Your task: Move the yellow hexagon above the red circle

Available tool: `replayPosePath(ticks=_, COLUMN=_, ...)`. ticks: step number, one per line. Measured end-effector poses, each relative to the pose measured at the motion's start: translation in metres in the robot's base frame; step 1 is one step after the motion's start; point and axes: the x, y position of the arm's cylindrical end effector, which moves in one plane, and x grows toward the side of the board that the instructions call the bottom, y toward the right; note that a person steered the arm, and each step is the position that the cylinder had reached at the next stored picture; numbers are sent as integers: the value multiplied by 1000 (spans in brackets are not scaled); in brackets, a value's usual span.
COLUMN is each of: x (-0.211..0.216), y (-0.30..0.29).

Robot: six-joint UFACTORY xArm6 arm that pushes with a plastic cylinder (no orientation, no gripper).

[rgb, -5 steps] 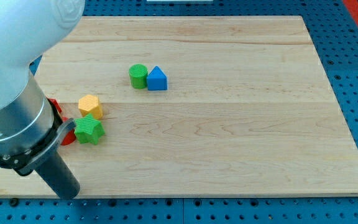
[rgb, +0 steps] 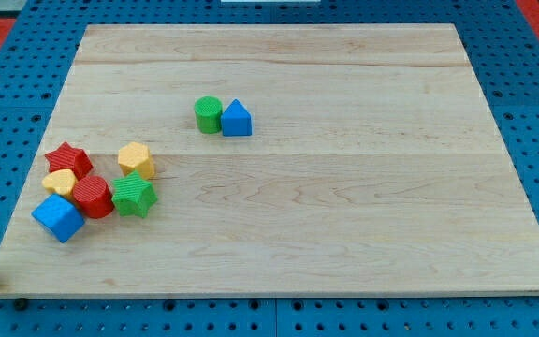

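Right now my tip isn't visible anywhere on the board. Only a dark sliver at the near-left edge of the view, cut off by the frame, possibly part of my rod, can't confirm. So I can't tell where my tip sits relative to any block; nothing shows it touching one.

No containers here, just the wooden board [rgb: 344, 215] on a blue pegboard [rgb: 531, 112].

Cluster at the left side of the board:
- yellow hexagon [rgb: 136, 160]: on the right of the cluster, just far-right of the red circle, with the green star touching or nearly touching its near side.
- red circle [rgb: 93, 197]: centre of the cluster, flanked by the green star [rgb: 135, 196] on its right and the blue cube [rgb: 59, 217] at its near-left.
- red star [rgb: 67, 159]: far-left of the cluster.
- yellow heart-like block [rgb: 61, 181]: wedged between the red star and the red circle, partly overlapped by its neighbours, so its shape is hard to make out.

Well apart, further back towards the middle: green cylinder [rgb: 208, 114] with a blue triangular block [rgb: 237, 119] touching its right side.

Contacts inside the cluster are too tight to separate cleanly from this angle.
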Motion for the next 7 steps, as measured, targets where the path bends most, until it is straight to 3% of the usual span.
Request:
replayPosePath(ticks=2, x=-88, y=107)
replayPosePath(ticks=3, x=-124, y=118)
replayPosePath(ticks=4, x=-132, y=112)
replayPosePath(ticks=6, x=-157, y=166)
replayPosePath(ticks=7, x=-168, y=165)
